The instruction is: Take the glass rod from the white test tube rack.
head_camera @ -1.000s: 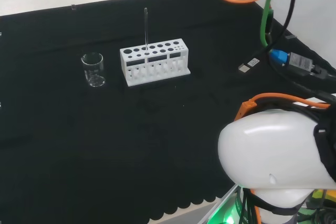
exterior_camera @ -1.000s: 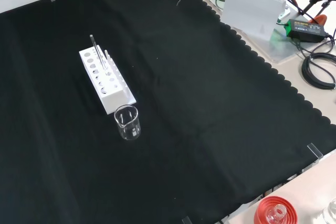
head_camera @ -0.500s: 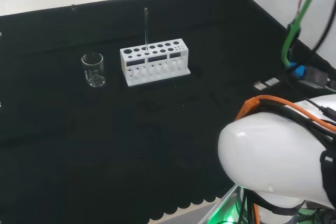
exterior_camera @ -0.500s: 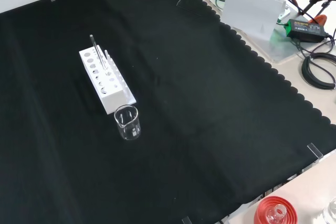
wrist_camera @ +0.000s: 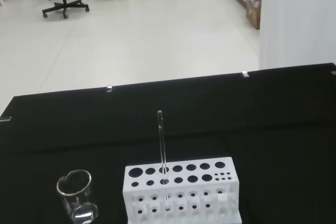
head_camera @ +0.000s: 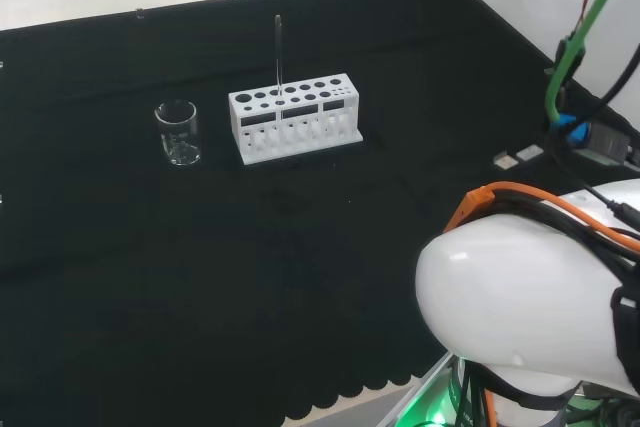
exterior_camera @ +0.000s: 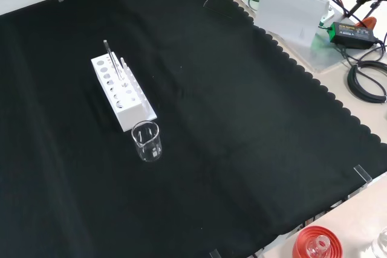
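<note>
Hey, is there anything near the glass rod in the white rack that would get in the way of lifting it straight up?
Nothing visible does. The glass rod stands upright in the white test tube rack, rising well above it with open space overhead. The beaker stands apart, left of the rack in the head view.

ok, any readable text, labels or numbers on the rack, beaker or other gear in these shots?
No text can be read.
Rack: no print shows.
Beaker: no markings visible.
Rod: none.
Black box off the cloth, front view: has a label, too small to read.
White card: blank.
</note>
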Robot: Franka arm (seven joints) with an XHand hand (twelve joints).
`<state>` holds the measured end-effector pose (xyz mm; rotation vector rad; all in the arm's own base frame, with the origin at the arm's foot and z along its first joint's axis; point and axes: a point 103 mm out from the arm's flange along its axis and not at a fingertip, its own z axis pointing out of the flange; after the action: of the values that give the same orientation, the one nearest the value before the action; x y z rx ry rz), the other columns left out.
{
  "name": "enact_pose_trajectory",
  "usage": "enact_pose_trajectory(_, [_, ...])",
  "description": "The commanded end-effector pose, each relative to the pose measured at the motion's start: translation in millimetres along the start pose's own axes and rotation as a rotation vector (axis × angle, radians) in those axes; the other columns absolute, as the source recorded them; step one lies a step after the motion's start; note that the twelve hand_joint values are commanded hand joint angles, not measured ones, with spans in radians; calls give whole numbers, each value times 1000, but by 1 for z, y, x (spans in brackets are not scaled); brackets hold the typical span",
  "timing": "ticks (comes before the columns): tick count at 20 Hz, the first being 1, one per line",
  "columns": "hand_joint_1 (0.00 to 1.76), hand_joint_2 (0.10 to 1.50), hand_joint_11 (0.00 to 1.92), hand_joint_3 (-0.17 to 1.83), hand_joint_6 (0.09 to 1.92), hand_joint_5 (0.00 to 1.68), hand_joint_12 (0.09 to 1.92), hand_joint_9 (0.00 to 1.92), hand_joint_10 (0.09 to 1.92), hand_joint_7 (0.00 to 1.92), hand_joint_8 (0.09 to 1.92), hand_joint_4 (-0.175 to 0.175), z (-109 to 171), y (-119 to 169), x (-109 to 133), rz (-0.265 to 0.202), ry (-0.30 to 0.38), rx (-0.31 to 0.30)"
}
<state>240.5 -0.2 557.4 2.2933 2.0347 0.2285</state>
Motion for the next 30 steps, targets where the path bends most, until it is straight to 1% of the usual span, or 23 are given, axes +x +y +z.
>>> enact_pose_trajectory(1, [734,999,313,-175,87,333,1429,412,918,317,760,-33,-8,29,-4,-27,1,37])
enact_pose_trajectory(2, [743,996,357,-175,87,345,1414,442,909,331,762,-33,-7,33,-3,-29,-2,40])
enact_pose_trajectory(3, [749,994,387,-175,87,356,1399,463,899,341,762,-33,-6,38,-2,-27,-22,66])
enact_pose_trajectory(4, [753,993,409,-175,87,366,1391,477,893,348,762,-33,-4,42,0,-3,-55,59])
enact_pose_trajectory(5, [755,992,426,-175,87,375,1386,489,889,354,763,-34,-2,45,0,10,-52,65])
enact_pose_trajectory(6, [756,993,443,-175,87,383,1377,502,882,359,763,-34,2,50,2,-25,3,64])
enact_pose_trajectory(7, [758,993,458,-175,87,390,1371,514,877,368,766,-35,0,58,1,-42,10,72])
enact_pose_trajectory(9, [759,995,476,-175,87,398,1366,533,872,388,772,-36,0,74,2,-56,7,89])
enact_pose_trajectory(15, [759,995,491,-175,87,399,1352,548,852,405,771,-34,6,114,12,-70,3,105])
enact_pose_trajectory(20, [751,999,486,-175,87,400,1353,546,850,407,771,-34,11,137,21,-95,1,137])
enact_pose_trajectory(21, [750,1000,485,-175,87,400,1354,547,850,408,771,-34,11,136,20,-99,11,129])
enact_pose_trajectory(23, [749,1001,484,-175,87,401,1354,547,850,409,771,-34,17,147,18,-106,-29,170])
enact_pose_trajectory(25, [748,1001,483,-175,87,401,1355,547,849,412,771,-34,23,163,22,-110,-42,201])
enact_pose_trajectory(27, [749,1002,482,-175,87,403,1357,548,850,417,772,-34,31,178,28,-115,-43,211])
enact_pose_trajectory(30, [754,1002,483,-175,87,408,1358,551,850,427,773,-35,39,192,33,-124,-29,213])
